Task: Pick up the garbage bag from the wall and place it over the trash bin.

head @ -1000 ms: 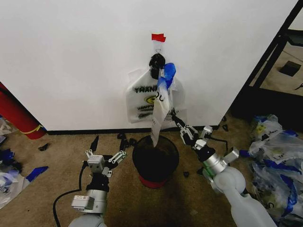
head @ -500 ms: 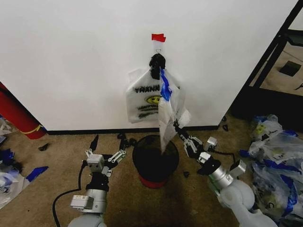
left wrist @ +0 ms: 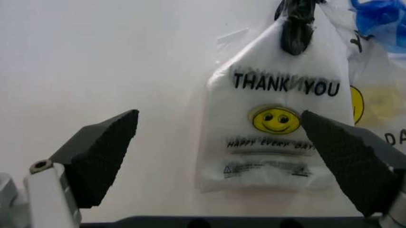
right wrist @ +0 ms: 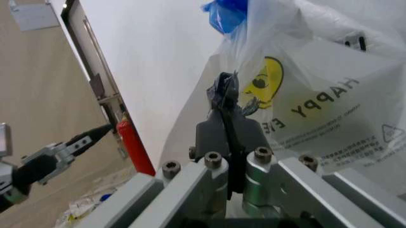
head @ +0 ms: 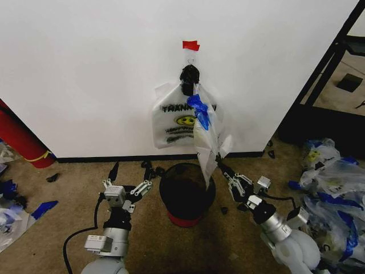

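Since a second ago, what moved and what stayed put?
The right gripper, shut on the garbage bag, pulled back toward the robot and to its right, dragging the bag's lower end off the wall and over the trash bin. The bag's blue top slid lower. The left gripper, bin and "THANK YOU" bag stayed put.

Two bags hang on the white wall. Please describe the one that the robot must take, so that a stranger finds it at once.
On the white wall, find the red tape strip with a hook under it. Below it hangs the garbage bag, stretched down over the trash bin, its lower end pinched in the right gripper. Unlike the flat THANK YOU bag behind it, it is see-through, crumpled and carries blue tape.
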Controlling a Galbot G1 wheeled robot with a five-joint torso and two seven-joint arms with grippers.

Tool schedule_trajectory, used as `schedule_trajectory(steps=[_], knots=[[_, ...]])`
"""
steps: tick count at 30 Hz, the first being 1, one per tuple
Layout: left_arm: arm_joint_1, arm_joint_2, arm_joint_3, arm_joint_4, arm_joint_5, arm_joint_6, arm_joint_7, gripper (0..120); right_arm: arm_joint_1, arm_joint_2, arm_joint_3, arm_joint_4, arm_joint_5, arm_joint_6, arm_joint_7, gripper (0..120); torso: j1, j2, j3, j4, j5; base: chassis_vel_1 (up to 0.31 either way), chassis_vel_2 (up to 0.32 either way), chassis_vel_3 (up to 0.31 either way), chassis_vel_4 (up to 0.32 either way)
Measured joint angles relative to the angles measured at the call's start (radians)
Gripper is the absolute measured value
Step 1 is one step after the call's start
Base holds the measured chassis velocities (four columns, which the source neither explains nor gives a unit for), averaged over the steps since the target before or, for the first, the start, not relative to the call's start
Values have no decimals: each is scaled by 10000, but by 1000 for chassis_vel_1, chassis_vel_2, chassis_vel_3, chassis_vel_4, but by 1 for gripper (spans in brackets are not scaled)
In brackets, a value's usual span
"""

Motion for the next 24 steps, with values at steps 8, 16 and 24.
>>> schedule_trajectory(steps=[8,16,24], knots=[[13,25,-1,-1,-27,-8,0,100,-743,141,393,209,-180,341,-279,0,1,0,0,-1,0,0,0,0,0],[121,-61,-53,-40,-19,-39,-4,100,-1198,224,596,296,-191,569,-604,0,1,0,0,0,0,0,0,0,0],[143,-92,-89,-68,-3,-43,-7,100,-1411,331,612,200,-315,811,-928,0,1,0,0,0,0,0,0,0,0]])
